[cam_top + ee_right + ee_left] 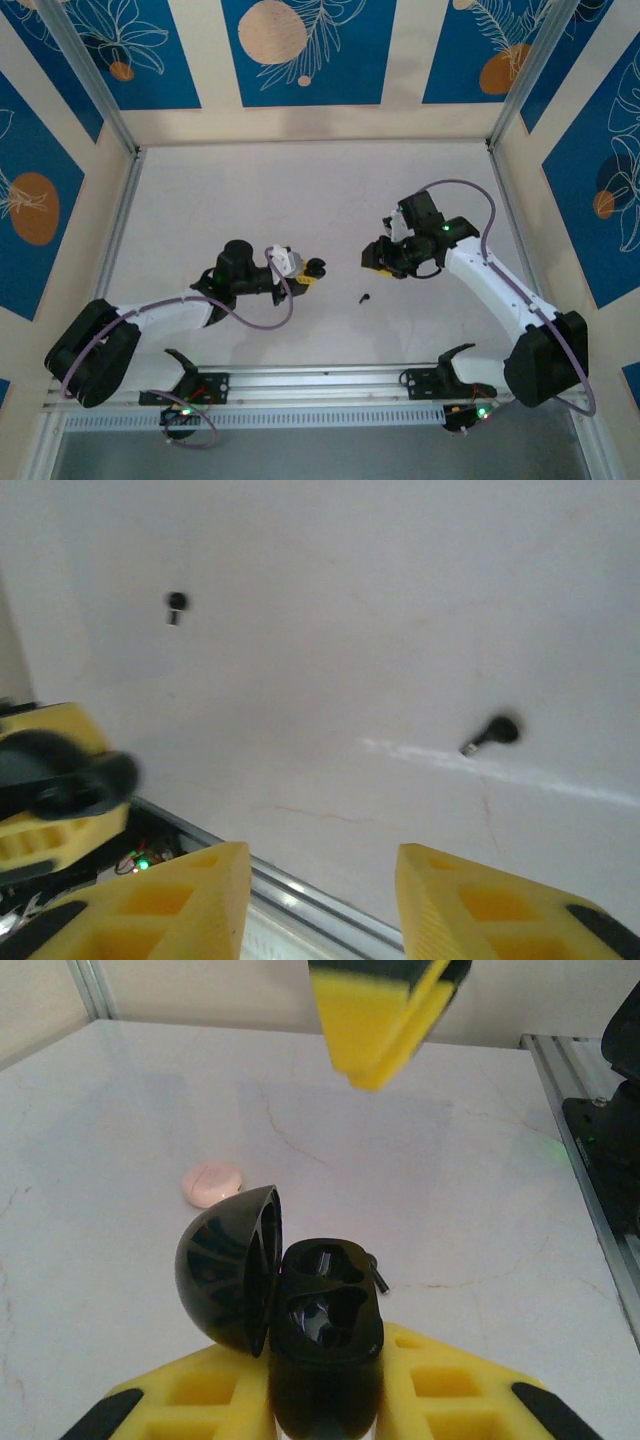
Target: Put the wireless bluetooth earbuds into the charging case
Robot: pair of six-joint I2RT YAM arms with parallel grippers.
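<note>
The black charging case (325, 1305) stands open with its domed lid (228, 1265) swung left, and both pockets look empty. My left gripper (325, 1348) is shut on its lower body; in the top view this gripper (303, 274) sits left of centre. One black earbud (364, 297) lies on the table between the arms, and its stem (379, 1277) pokes out behind the case. The right wrist view has this stemmed black bud (492, 732) and a second small black bud (175, 604) farther off. My right gripper (320, 855) hangs open and holds nothing, above the table (372, 260).
A pale pink rounded disc (211, 1182) lies on the white table beyond the case to the left. An aluminium rail (320, 378) runs along the near edge between the arm bases. Frame posts and patterned walls enclose the table on three sides.
</note>
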